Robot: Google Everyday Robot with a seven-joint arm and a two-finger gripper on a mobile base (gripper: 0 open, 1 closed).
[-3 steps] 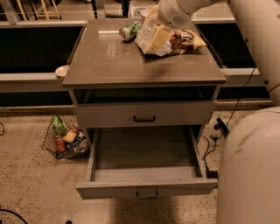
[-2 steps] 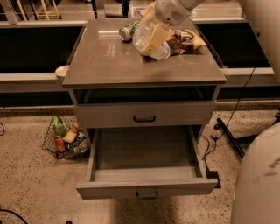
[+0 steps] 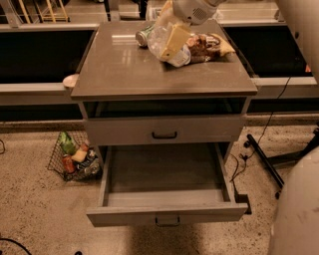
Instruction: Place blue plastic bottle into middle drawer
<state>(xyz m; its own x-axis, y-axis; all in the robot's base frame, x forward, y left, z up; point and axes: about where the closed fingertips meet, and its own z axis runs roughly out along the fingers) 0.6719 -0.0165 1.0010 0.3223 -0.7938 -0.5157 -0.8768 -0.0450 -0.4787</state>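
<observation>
- Blue plastic bottle: translucent and pale, tilted, with its white-capped end pointing down and to the right; it sits over the rear part of the cabinet top, caught in the gripper.
- Gripper: at the top of the view, over the back of the cabinet, hanging from the white arm; it pinches the bottle, with one yellowish finger lying across the bottle's front.
- Middle drawer: pulled fully out below the cabinet, its grey floor bare; the small greyish handle sits at the centre of its front panel. The bottle is well apart from it, up at the level of the top surface.
- Upper drawer front: closed, with a black handle, directly above the open drawer.
- Green-and-silver can: lying on the cabinet top just left of the bottle.
- Crinkly chip bag: on the cabinet top just right of the bottle.
- Wire basket: on the speckled floor to the left of the cabinet, holding assorted packets.
- Robot body: a white curved mass at the lower right edge.
</observation>
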